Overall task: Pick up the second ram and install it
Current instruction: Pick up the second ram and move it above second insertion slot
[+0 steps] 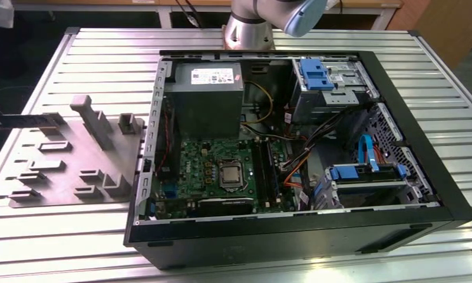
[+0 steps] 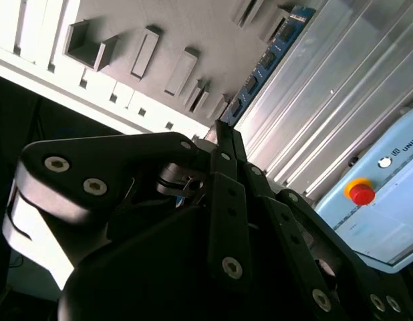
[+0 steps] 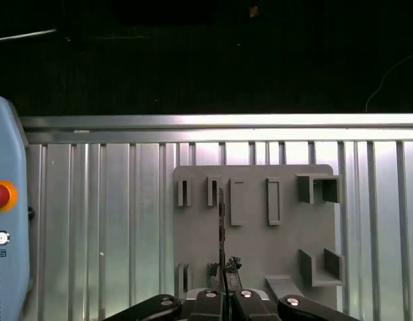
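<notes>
A: How's the hand (image 3: 224,289)?
B: Clamped tight on the second ram (image 2: 266,61), which juts out beyond its fingertips.
A: Any worry?
B: Held so narrowly, it might pivot and go in skewed.

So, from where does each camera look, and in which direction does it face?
Exterior view: off the arm, above, looking down into the open computer case on the table; the arm's base shows.
First wrist view: on the arm, looking past the end effector at the grey tray; the second ram it grips is edge-on.
Second wrist view: on the arm, behind the end effector's links, looking along the ram.
Shared: the tray is in all three; the ram and a red button in both wrist views.
</notes>
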`<state>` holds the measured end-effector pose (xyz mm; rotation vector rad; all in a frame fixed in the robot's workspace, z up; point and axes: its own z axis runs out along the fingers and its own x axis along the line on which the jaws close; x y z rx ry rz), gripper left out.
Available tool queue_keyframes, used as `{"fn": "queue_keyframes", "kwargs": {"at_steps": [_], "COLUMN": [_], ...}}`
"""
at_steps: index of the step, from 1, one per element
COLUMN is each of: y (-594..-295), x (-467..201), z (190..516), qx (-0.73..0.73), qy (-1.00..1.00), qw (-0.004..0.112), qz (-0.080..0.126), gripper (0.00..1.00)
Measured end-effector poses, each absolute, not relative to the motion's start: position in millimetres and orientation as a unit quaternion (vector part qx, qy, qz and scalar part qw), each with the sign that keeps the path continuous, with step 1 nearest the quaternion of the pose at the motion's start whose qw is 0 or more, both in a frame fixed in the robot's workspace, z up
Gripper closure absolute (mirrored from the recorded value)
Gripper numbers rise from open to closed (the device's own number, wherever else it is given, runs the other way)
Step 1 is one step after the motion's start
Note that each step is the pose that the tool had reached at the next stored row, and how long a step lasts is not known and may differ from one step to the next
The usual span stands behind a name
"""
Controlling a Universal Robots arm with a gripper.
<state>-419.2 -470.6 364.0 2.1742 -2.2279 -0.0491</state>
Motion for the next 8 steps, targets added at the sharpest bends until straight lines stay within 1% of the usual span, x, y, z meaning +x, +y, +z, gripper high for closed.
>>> {"fn": "queue_keyframes", "kwargs": {"at_steps": [8], "y": [-470.6], "x": [-419.2], "z": [386.3], "qx": [0.698], "qy": [-0.716], "qw": [0.014], "qz": [-0.015], "gripper": [0.88]}}
